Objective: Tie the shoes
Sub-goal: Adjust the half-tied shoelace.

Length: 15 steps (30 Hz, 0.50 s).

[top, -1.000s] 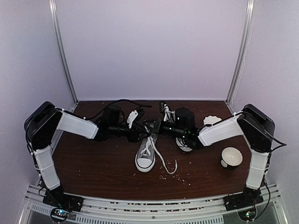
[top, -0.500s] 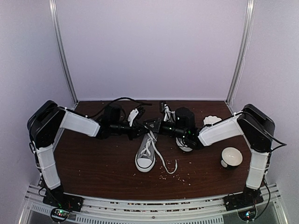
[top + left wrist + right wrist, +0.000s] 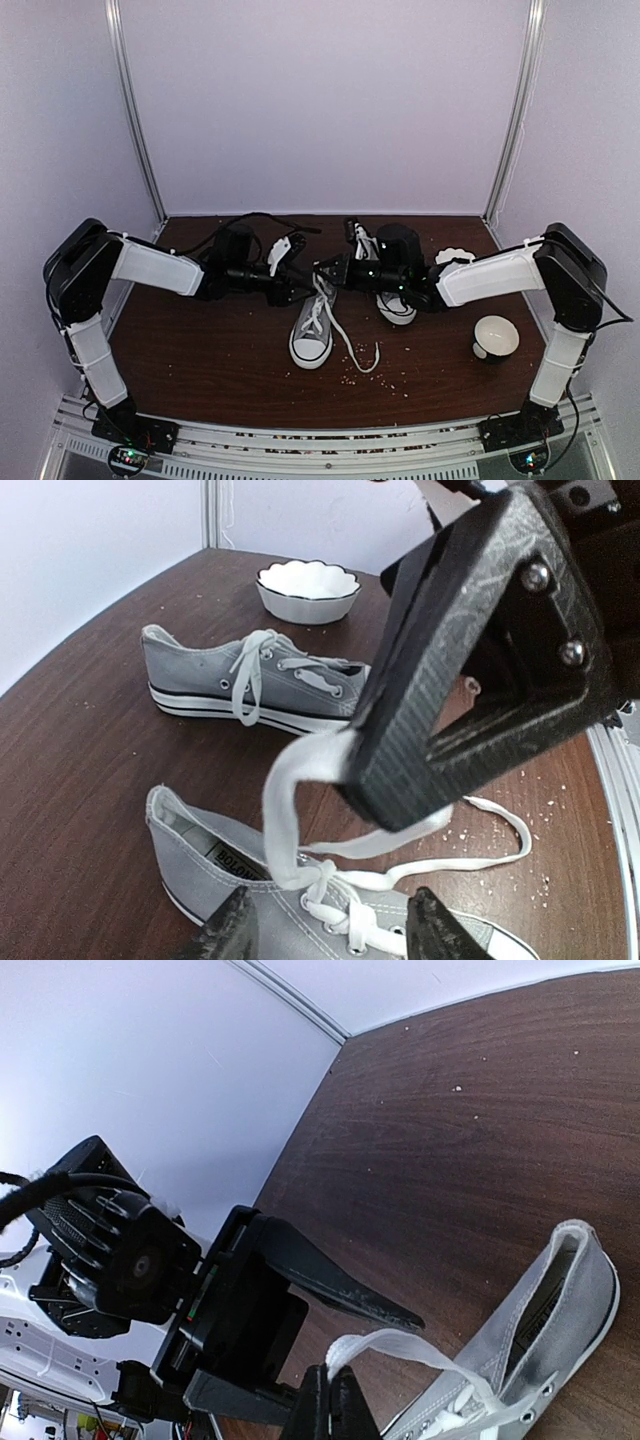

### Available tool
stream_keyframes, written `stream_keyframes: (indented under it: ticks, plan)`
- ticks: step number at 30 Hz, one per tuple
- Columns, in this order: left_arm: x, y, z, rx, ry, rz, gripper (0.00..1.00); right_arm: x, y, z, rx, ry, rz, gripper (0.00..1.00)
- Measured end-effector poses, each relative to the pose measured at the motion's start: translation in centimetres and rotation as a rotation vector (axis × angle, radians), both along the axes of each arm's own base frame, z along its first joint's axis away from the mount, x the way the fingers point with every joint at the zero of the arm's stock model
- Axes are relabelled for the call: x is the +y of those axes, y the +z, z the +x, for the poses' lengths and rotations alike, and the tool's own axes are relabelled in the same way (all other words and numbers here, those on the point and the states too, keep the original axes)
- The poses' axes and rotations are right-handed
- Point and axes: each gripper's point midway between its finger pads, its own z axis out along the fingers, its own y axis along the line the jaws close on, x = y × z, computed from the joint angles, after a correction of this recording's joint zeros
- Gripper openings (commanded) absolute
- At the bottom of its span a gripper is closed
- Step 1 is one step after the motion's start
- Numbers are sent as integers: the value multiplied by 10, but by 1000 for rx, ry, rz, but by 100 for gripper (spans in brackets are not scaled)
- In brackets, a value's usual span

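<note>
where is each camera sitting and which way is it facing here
top external: above and behind the bases, looking down on the table; both arms show, meeting over the near shoe.
left wrist: on the left arm, facing right across the table; own fingers at the bottom edge, right gripper ahead.
right wrist: on the right arm, facing left; own shut fingers at the bottom, open left gripper ahead.
shared: both wrist views show the lace loop the right gripper pinches.

Our left arm (image 3: 155, 268) and right arm (image 3: 490, 275) reach inward; our left pincer (image 3: 330, 935) is open (fingers apart), our right pincer (image 3: 390, 790) pinches a lace (image 3: 285, 790).
</note>
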Motion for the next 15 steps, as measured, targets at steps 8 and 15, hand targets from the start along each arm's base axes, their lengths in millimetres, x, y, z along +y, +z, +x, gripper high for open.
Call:
stream_keyframes:
  ticks: [8,15]
  plan:
    - [20,17,-21,-36,28,4,36,-2,12,-16,82,1,-1,0]
    - [0,32,-39,-74,22,-27,56,4,17,-19,125,-22,46,0]
